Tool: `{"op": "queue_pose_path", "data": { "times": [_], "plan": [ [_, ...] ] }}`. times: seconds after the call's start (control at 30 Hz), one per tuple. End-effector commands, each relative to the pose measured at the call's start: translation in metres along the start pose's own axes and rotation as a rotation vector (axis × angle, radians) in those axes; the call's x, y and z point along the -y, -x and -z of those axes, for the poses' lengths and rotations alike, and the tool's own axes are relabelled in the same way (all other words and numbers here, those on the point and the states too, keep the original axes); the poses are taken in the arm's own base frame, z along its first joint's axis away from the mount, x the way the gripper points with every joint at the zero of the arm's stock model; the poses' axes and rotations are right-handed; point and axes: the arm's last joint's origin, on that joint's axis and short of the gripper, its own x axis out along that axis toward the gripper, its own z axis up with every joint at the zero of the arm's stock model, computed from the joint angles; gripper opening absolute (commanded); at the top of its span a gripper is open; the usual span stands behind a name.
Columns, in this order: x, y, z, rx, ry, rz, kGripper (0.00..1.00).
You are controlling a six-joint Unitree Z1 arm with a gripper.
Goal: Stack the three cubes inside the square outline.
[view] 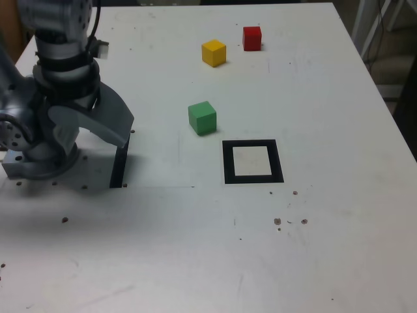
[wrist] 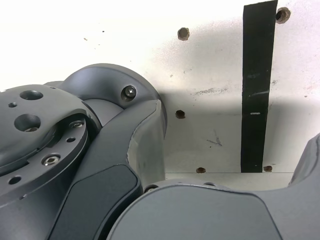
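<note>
I had the gripper (view: 117, 120) wide open with nothing in it, next to the black strip (view: 120, 163). The green cube (view: 202, 119) sat just outside the square outline (view: 279, 162), up and to its left in the exterior view. The yellow cube (view: 214, 53) and red cube (view: 252, 39) were farther back. I thought green was a good one to start with. My step was to reach it, turn the fingers to match its flat sides, go down slowly, and squeeze gently. A crooked grab could have made it twist.
</note>
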Motion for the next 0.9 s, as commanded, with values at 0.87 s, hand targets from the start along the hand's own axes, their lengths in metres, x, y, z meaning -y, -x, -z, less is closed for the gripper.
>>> {"op": "queue_pose_path", "data": {
  "times": [0.87],
  "plan": [
    [-0.007, 0.062, -0.03, -0.008, -0.038, -0.052, 1.0]
  ]
}}
